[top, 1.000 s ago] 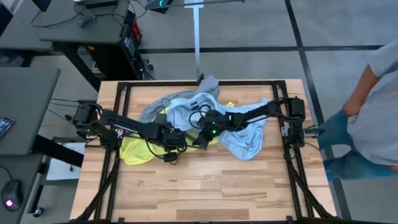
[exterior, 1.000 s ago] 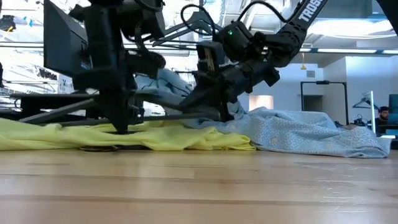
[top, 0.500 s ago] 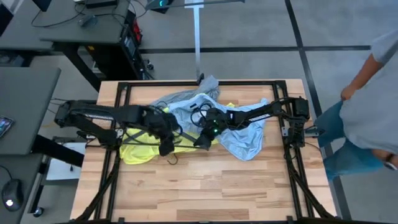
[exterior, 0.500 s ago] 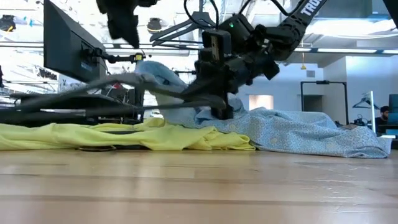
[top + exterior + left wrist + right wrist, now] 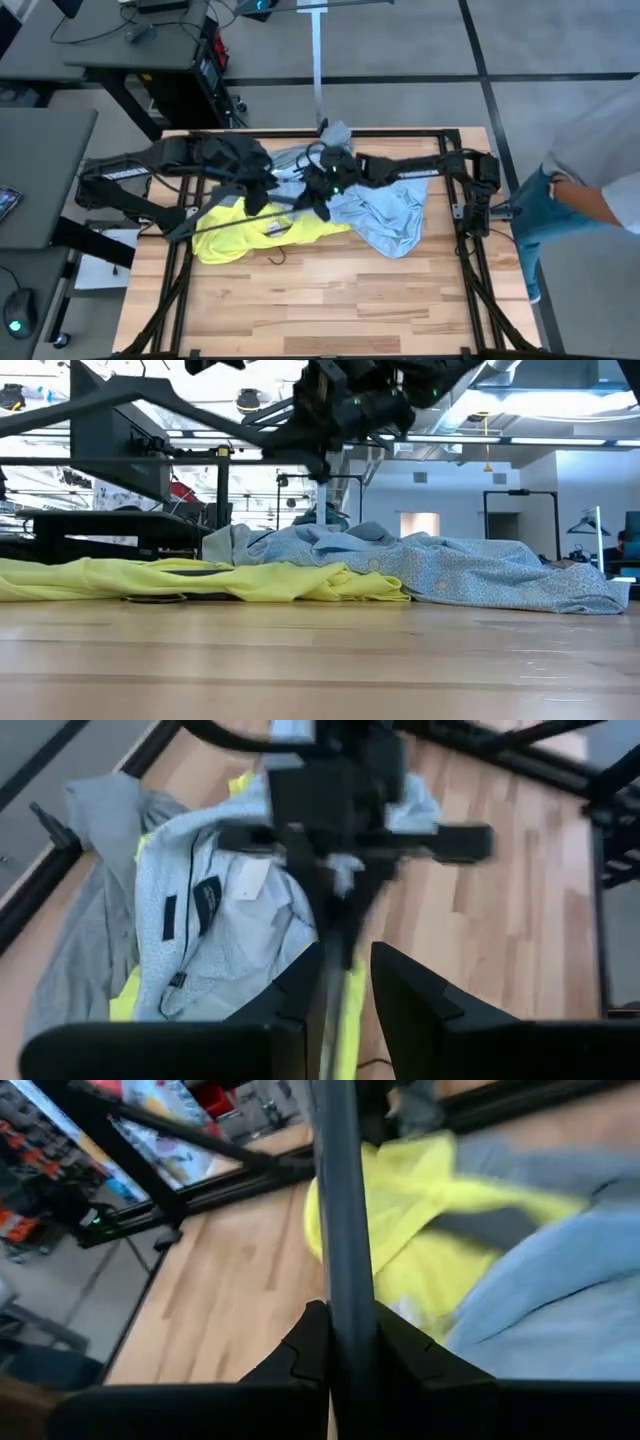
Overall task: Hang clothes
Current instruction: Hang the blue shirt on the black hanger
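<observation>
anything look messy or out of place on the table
Yes: the yellow T-shirt, grey T-shirt and light-blue shirt lie crumpled and overlapping in one heap, none hung. A black hanger is held above them.

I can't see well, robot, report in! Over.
Left gripper part open, right gripper shut on black hanger, raised. Clothes heaped on table, none hung. Person nearby.

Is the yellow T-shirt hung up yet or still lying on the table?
Still lying flat: the yellow T-shirt sprawls on the table, partly under the light-blue shirt.
</observation>
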Action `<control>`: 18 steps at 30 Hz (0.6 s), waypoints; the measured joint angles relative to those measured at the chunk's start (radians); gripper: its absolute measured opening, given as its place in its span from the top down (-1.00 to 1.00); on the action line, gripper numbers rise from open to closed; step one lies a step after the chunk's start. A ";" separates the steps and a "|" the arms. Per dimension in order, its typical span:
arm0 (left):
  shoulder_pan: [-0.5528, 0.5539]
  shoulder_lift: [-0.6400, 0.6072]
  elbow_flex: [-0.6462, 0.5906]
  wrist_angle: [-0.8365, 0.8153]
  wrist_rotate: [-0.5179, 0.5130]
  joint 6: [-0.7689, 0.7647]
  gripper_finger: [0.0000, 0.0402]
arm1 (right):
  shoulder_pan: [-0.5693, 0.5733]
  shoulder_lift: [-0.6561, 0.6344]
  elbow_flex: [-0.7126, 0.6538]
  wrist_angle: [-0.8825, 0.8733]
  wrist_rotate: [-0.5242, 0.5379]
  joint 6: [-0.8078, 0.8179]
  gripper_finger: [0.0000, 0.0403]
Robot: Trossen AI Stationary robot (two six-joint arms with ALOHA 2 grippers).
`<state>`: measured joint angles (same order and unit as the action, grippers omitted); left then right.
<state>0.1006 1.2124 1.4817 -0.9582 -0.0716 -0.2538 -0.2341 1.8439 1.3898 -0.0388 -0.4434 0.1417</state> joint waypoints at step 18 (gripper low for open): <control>0.196 -0.015 0.047 -0.144 0.023 0.074 0.65 | -0.344 -0.319 0.175 -0.655 0.136 -0.208 0.85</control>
<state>0.2967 1.1976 1.5291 -1.1019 -0.0490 -0.1801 -0.5777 1.5246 1.5646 -0.6935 -0.3071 -0.0658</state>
